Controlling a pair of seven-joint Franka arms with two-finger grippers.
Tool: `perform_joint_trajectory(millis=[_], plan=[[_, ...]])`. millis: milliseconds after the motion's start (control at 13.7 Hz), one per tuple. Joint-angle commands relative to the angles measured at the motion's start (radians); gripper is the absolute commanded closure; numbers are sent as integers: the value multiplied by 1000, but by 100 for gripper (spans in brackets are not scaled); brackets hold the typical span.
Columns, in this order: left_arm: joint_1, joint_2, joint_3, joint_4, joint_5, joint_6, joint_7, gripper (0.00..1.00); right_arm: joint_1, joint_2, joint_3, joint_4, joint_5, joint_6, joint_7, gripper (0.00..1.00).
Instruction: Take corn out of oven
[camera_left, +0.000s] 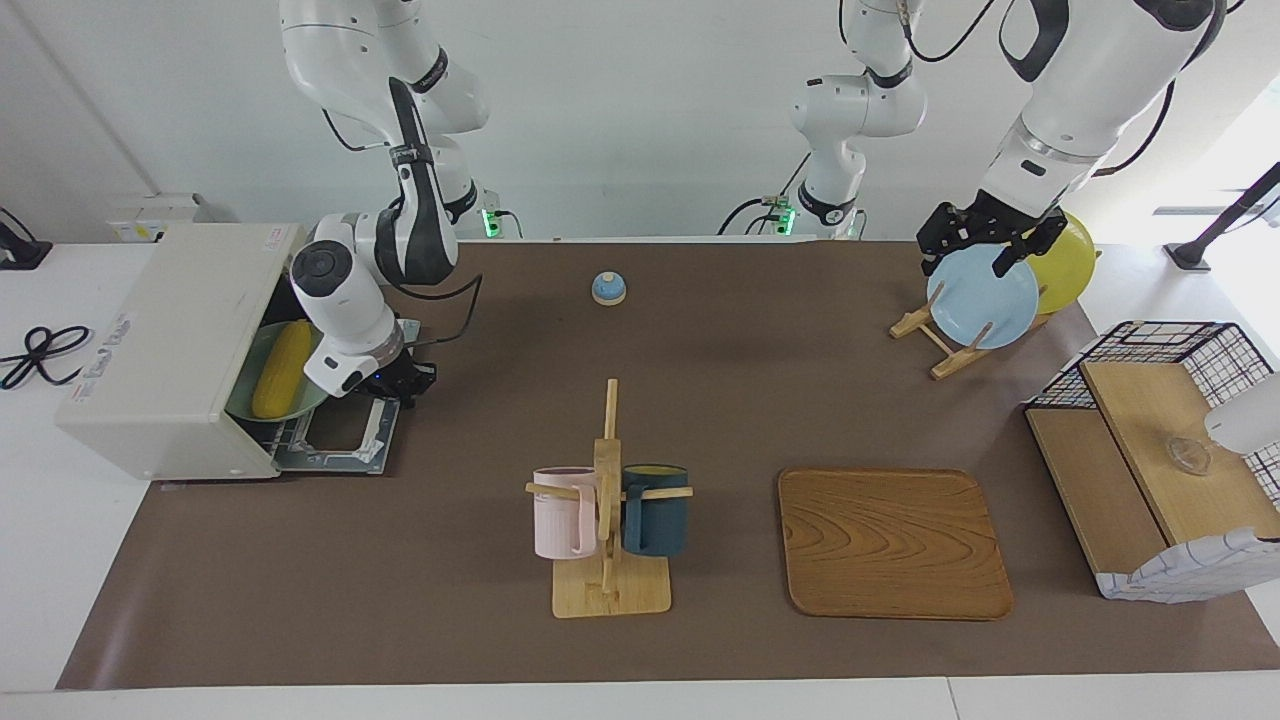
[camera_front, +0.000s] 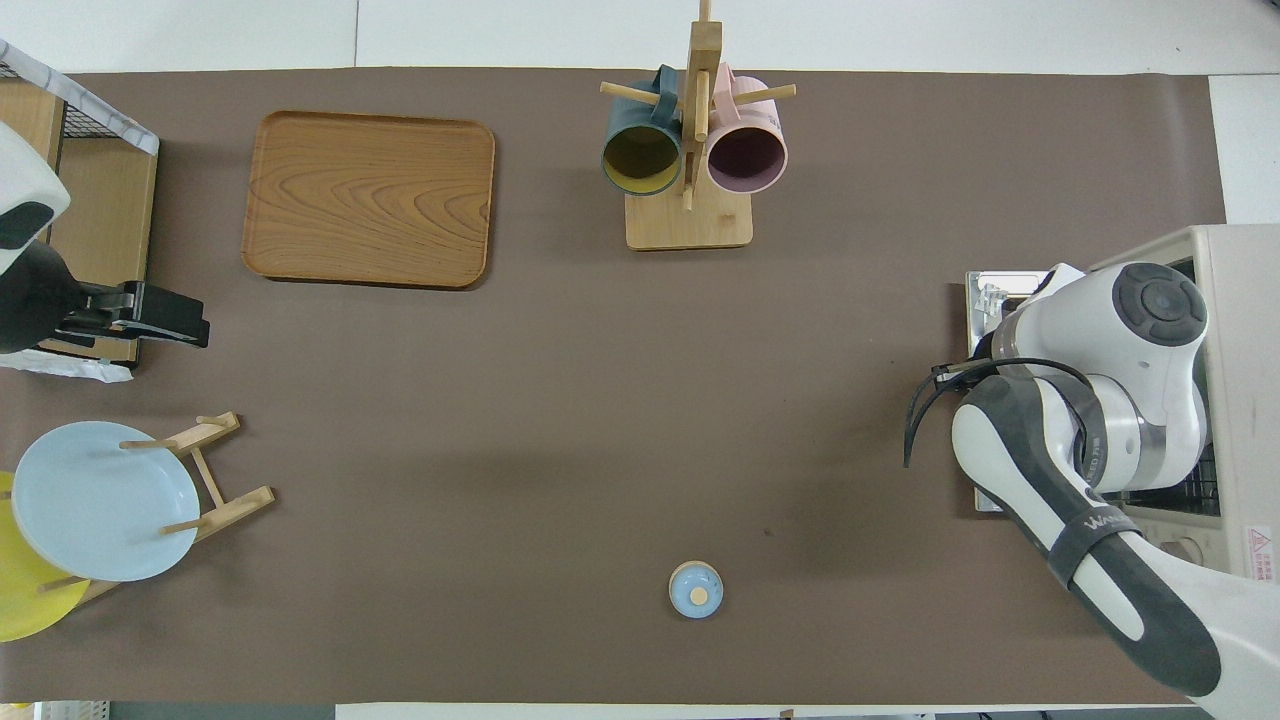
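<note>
I see corn (camera_left: 281, 369) on green plate (camera_left: 243, 400) inside oven (camera_left: 170, 345); right gripper (camera_left: 398, 381) closed, empty, over lowered door (camera_left: 345, 436); left gripper (camera_left: 985, 240) open near wire basket, waiting; risk: closed fingers shove corn deeper.

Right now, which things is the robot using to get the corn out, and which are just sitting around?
For the job:
- corn, on a green plate inside the oven
- oven, its door folded down
- right hand, shut, over the open door

Just sitting around:
- mug rack with two mugs
- wooden tray
- blue and yellow plates on a stand
- wire basket
- small blue bell
</note>
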Motion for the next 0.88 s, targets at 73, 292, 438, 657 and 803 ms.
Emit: perform_joint_trajectory(millis=[73,292,438,657,803], plan=[[4,-18,-3,-13,13,5,-5,0,25,2,-15,26,17,-25,15,100],[4,-18,-2,-14,13,5,-5,0,26,0,-15,39,49,-44,16,100],[4,-18,-2,-14,13,5,-5,0,40,-3,-17,52,52,-61,15,100],[4,-18,-2,-14,13,5,-5,0,40,-18,-17,94,50,-129,15,100],[4,-18,-3,-14,13,5,-5,0,32,-53,-18,97,49,-175,15,100]])
